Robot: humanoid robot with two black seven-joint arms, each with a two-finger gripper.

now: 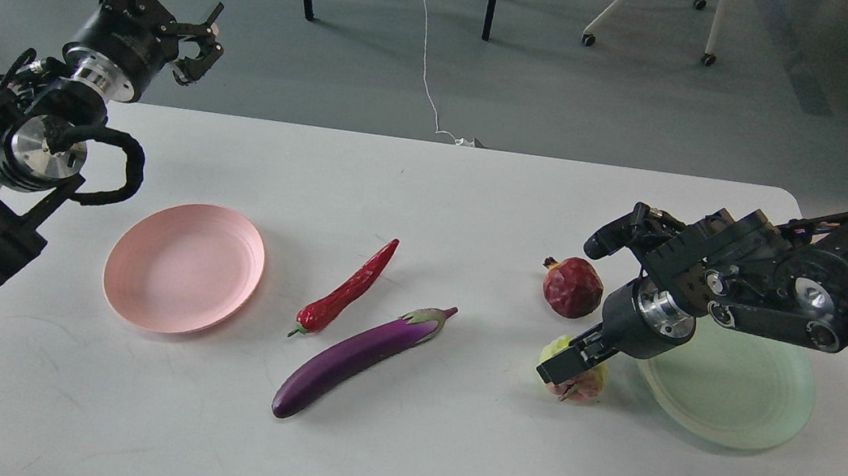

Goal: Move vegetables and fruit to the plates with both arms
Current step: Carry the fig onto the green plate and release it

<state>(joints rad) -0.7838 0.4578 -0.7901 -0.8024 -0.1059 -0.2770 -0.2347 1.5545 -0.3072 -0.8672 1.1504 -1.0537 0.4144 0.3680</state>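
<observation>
Head view — pomegranate (572, 287) just behind right jaws (569, 369), beside green plate (746, 403).

We see a smooth white table (445, 454), matt, with faint scuffs near its front edge. The pink plate (184, 267) and the pale green plate (739, 394) look like matt plastic with faint concentric rings. The eggplant (355, 356) is glossy purple and smooth; the chili pepper (347, 291) is shiny red with a wrinkled skin. The pomegranate (572, 287) has a dull, faceted dark red surface. The yellow-green fruit (578, 377) looks lumpy. Our arms are matt black with polished silver metal wrist joints (97, 76) and rubbery-looking black cables (113, 172).
</observation>
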